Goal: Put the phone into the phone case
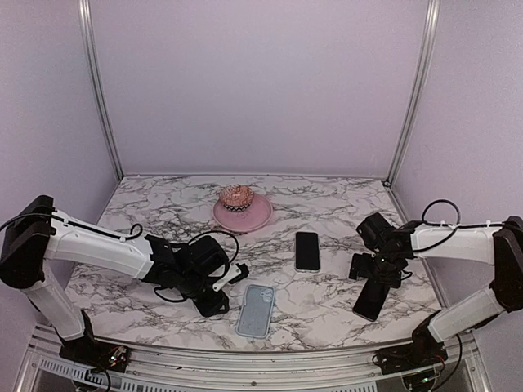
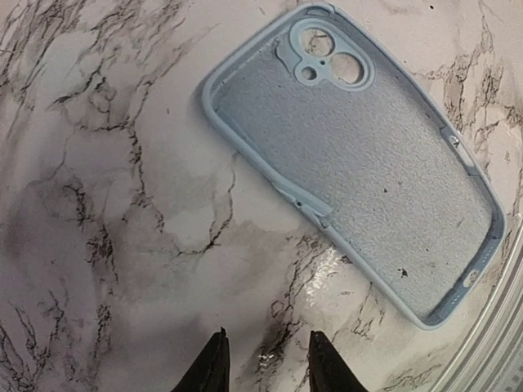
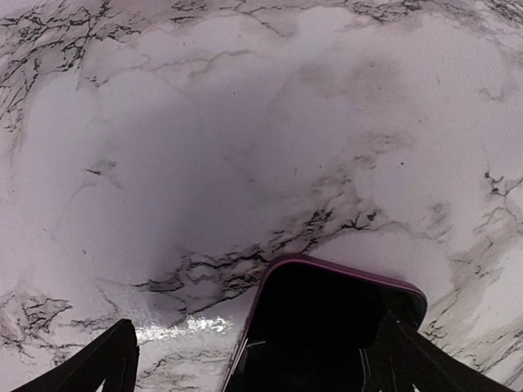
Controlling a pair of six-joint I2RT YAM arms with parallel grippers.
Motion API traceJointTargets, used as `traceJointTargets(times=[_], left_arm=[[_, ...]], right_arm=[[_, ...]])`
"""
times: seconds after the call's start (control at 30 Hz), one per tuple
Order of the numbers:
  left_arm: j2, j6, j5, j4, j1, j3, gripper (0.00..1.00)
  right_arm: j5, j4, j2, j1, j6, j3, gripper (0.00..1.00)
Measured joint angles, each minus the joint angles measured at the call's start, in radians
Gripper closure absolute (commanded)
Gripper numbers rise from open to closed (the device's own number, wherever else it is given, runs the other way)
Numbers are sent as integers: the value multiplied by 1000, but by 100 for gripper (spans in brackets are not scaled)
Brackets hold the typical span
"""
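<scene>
On the marble table (image 1: 343, 200), the phone (image 1: 307, 251) lies flat near the middle, screen up. Nearer the arms, the pale blue phone case (image 1: 256, 310) lies hollow side up. The left gripper (image 2: 268, 367) hovers beside the case, jaws narrowly apart and empty. The right gripper (image 3: 255, 355) spreads wide over a second, purple-edged phone (image 3: 327, 335).

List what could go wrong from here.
Two dark phones lie out. The open right pincer hangs over the purple-rimmed phone, not the pale-edged phone mid-table, so it may take the wrong one. The grey-blue case lies near the table front edge; a left pincer nudge could push it off.
</scene>
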State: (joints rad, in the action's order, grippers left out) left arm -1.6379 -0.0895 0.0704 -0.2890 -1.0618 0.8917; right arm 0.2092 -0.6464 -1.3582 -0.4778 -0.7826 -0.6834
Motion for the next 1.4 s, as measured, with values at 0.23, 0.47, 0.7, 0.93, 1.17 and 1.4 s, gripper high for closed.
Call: traceJointTargets(times=[0.23,0.47,0.7,0.93,1.17,1.4], left_arm=[[-111,27,134,28,-68,68,73],[-146,37,195,51,-74,100,72],[-147,41,203,50,-75,101,70],[-147,50,200,47,-74,103,69],[-147,53,201,46,-72,103,68],[-145,53,198,45,-68,103,67]], right_arm=[[54,-149,-27,-127,-112,-19,1],[41,-217,23,-146,-169,15,1],[-32,-119,70,-129,-172,80,6],[-58,-92,2,-112,-112,40,13],[-93,-69,-221,-259,-12,-174,14],[-127,-115,-291,-389,47,-255,4]])
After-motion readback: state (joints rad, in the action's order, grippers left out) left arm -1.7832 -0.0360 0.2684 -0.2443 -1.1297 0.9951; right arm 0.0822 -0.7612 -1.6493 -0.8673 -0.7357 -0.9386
